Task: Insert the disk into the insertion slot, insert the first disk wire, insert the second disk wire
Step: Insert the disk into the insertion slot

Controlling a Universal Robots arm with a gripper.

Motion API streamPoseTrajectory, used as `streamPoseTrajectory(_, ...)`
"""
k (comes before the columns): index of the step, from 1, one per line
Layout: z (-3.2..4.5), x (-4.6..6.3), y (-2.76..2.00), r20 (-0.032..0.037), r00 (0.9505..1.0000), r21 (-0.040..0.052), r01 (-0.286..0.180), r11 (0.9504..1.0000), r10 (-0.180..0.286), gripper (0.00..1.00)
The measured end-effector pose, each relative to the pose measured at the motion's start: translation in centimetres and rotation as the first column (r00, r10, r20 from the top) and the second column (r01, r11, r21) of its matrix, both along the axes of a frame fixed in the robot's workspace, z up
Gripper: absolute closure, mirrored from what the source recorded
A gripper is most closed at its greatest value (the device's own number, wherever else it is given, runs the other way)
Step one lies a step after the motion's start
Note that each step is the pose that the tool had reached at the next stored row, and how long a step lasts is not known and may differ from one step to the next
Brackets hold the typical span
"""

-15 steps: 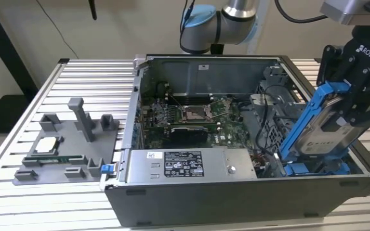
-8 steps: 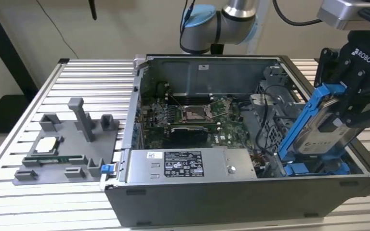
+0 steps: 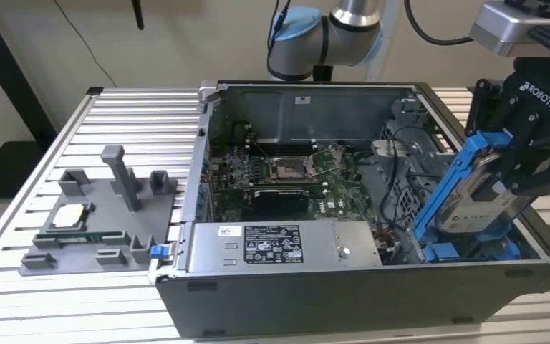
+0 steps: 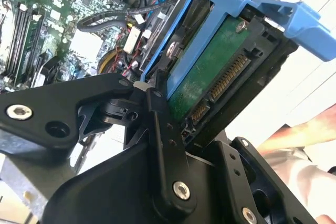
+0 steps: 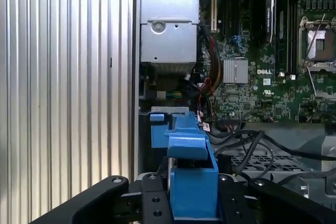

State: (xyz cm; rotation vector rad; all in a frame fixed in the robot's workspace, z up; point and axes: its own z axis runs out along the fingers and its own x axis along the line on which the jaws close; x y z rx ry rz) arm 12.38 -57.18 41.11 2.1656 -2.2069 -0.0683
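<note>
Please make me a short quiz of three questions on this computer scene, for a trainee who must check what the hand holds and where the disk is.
1. True or false: the hand is shut on the disk.
2. Choose one. Against the insertion slot, the disk is: A lying flat inside; B tilted over it; C away on the table.
3. Fill in: the disk's carrier frame is ____ in colour.
Key: 1 true; 2 B; 3 blue.

The blue-framed disk [image 3: 475, 211] stands tilted, lower end at the insertion slot [image 3: 447, 252].
</note>
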Motion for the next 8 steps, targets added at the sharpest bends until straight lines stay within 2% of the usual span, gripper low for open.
streamPoseTrajectory(8,-0.28,0.33,0.16,-0.0030,1.0000,-0.0002,0.000,1.0000,0.000,1.00)
